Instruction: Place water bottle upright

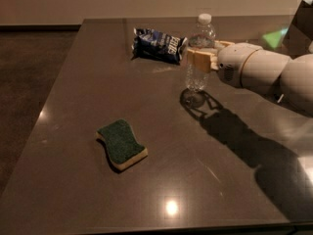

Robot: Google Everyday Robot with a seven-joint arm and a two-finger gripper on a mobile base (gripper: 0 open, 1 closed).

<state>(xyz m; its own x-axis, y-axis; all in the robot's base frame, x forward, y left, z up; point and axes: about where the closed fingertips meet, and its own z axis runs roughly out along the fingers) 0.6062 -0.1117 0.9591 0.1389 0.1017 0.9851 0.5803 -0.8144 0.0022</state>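
Note:
The water bottle (199,53) is a small clear ribbed plastic bottle with a white cap. It is upright, held just above the dark table (88,97), with its shadow below it. My gripper (199,58) reaches in from the right on a white arm. Its tan fingers (200,61) are shut on the bottle's middle.
A dark blue snack bag (159,45) lies just left of the bottle near the table's far edge. A green and yellow sponge (122,144) lies nearer the front left. The table's left edge drops to a dark floor. A dark object stands at the far right corner.

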